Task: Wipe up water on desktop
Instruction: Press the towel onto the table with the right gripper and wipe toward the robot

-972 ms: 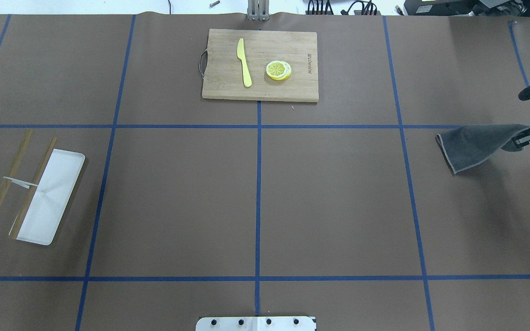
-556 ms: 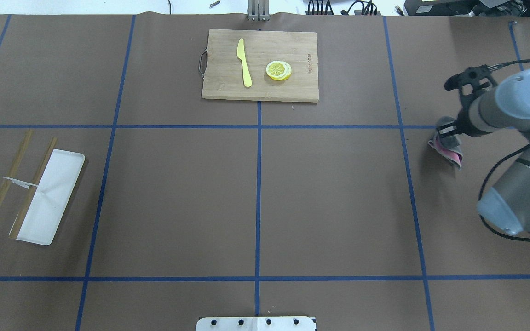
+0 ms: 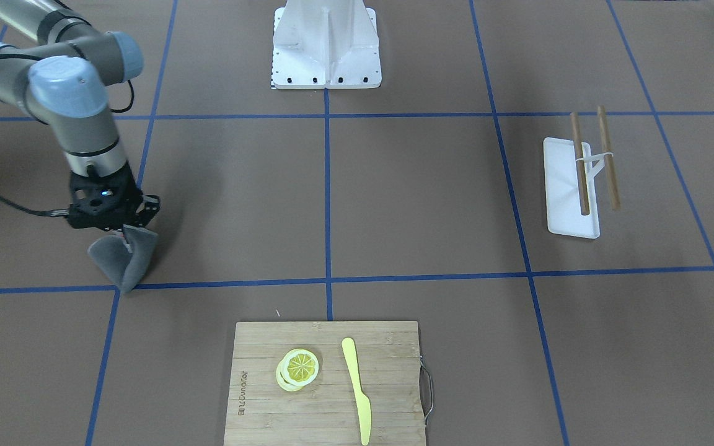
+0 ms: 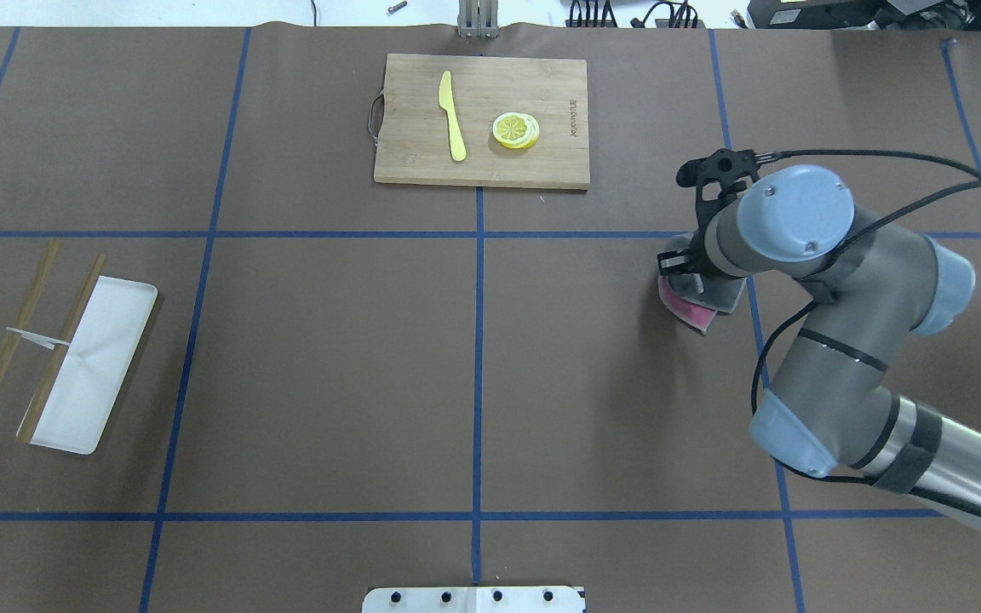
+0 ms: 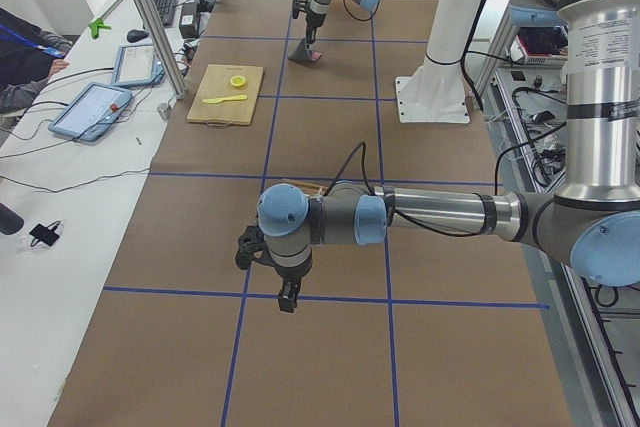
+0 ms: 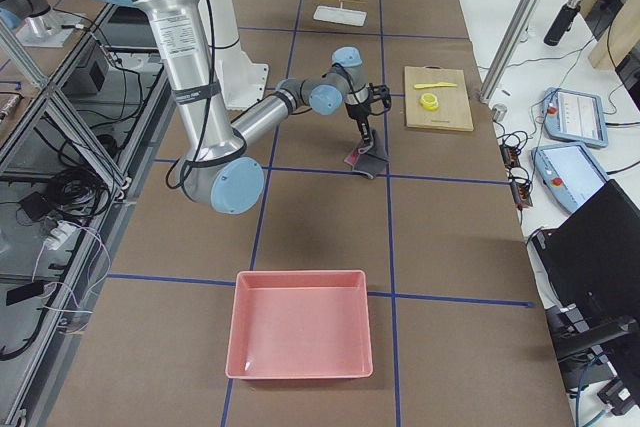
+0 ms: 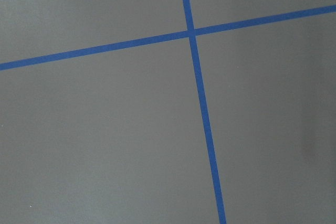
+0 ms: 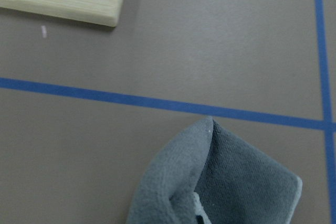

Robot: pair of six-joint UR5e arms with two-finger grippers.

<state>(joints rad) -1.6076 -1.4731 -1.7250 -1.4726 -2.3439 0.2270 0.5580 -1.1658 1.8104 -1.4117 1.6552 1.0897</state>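
The only writing you have is a burnt-in mark along one short edge of the bamboo cutting board [image 4: 480,119], and it is too small to read. On that one board lie one yellow knife [image 4: 452,115] and a small stack of lemon slices [image 4: 515,130]; at least two rims show, and the exact count cannot be told.

You have two containers. One white tray [image 4: 103,375] sits near the left end of the surface [image 4: 329,366]. Two brown sticks [image 4: 14,334] are joined by a white strip; one lies over the tray's edge, the other just beside the tray. One red bin [image 6: 300,337] stands at the right end of the surface.

The right pincer [image 3: 126,231] is clamped on the single cloth [image 3: 123,260], grey on one face and pink on the other. The cloth hangs bunched, its lower tip at a blue tape line, on the brown surface to the right of the board, well apart from it.

The left pincer [image 5: 287,299] hovers high over a tape crossing. You cannot tell whether it is open or closed.
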